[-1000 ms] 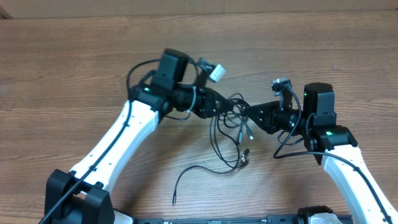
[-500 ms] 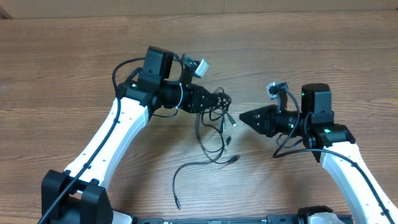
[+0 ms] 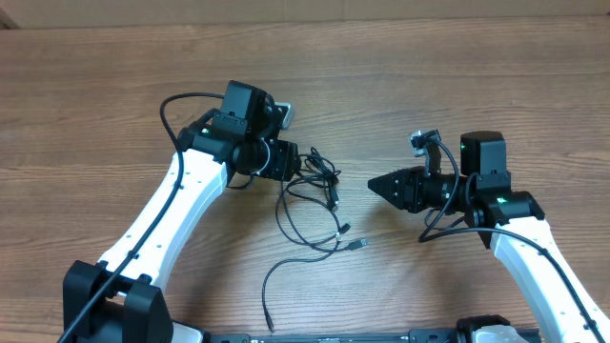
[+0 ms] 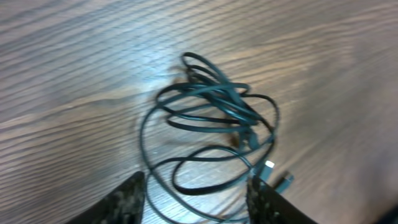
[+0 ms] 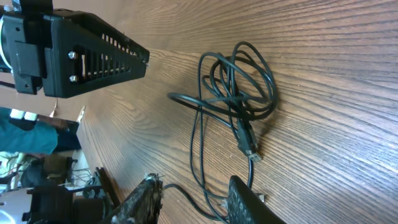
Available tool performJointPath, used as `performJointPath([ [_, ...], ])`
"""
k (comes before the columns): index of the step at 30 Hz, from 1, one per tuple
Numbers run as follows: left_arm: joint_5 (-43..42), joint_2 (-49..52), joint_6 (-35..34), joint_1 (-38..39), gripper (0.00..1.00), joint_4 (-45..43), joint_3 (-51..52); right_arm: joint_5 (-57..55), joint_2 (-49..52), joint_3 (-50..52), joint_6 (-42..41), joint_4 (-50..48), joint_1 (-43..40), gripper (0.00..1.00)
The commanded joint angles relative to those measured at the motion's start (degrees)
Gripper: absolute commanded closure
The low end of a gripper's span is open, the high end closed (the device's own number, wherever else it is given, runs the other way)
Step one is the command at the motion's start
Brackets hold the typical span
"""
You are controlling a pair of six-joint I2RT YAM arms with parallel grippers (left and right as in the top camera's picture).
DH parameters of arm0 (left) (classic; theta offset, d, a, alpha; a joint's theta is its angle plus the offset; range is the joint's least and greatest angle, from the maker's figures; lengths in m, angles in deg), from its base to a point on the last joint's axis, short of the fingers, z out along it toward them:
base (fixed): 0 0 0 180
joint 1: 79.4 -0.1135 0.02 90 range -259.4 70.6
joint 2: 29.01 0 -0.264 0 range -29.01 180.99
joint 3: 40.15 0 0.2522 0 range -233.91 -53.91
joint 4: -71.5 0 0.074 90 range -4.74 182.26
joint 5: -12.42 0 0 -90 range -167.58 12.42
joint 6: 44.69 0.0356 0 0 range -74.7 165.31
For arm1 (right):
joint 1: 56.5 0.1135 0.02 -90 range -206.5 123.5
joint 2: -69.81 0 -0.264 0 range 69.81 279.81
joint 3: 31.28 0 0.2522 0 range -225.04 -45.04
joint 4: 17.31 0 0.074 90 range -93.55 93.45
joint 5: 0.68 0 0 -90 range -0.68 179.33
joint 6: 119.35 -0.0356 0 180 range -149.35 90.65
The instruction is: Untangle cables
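Observation:
The cables [image 3: 319, 176] lie on the wooden table as a small black tangle, with long loose loops trailing toward the front [image 3: 286, 262]. A silver plug [image 3: 360, 245] rests at the right of those loops. My left gripper [image 3: 289, 162] hovers just left of the tangle, open and holding nothing. In the left wrist view the coil [image 4: 211, 118] lies ahead of the open left gripper [image 4: 196, 202], and one loop runs on the table below the jaws. My right gripper [image 3: 374, 184] points left, a short way right of the tangle. It [image 5: 196, 202] is open and empty, with the cables [image 5: 239, 84] beyond it.
The left gripper's black housing [image 5: 81, 53] shows at the top left of the right wrist view. One thin cable end [image 3: 268, 324] reaches close to the table's front edge. Bare wood [image 3: 457, 86] surrounds the arms.
My left gripper has opened and let the tangle drop onto the table while pulling back left. The right gripper released the cables earlier and has barely moved.

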Motion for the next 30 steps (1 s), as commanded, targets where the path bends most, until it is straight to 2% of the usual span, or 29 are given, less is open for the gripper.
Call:
performJointPath([
  [1,4.22,-1.05,-0.9,0.02,0.43,0.15,-0.9,-1.68,0.17,-0.07,0.02,0.04,-0.11,0.67],
  [6,3.41,-0.98,-0.87,0.02,0.41,0.13,-0.87,-1.68,0.17,-0.07,0.04,0.07,-0.11,0.66],
  [12,7.56,-0.81,-0.42,0.02,0.31,-0.57,-0.81,-1.68,0.17,-0.07,0.04,0.07,-0.11,0.66],
  [19,7.54,2.93,1.07,0.02,0.17,1.6,-0.79,-1.68,0.17,-0.07,0.04,0.5,-0.11,0.67],
  [24,0.2,7.1,1.84,0.02,0.09,2.67,-0.79,-1.7,0.17,-0.07,0.04,1.03,-0.11,0.67],
  [26,-4.63,9.01,4.79,0.02,0.07,2.67,-0.79,-1.7,0.17,-0.07,0.04,1.03,-0.11,0.67],
  [30,-8.9,11.85,8.92,0.02,0.01,2.71,-0.79,-1.68,0.17,-0.07,0.04,1.09,-0.11,0.67],
])
